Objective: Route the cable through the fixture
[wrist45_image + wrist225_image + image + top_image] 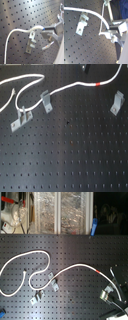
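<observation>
So gripper [47,33] pinched closed on cable [17,31] partway along, held just beside fixture clip [31,41], probably lining up for threading.

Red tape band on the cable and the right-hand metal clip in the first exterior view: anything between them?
Nothing: only bare perforated board lies between the red tape band and the clip in the first exterior view.

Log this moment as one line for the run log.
gripper: shut on cable | red band: free of clips | clip: cable beside it | clip: empty | routing: not done
</observation>
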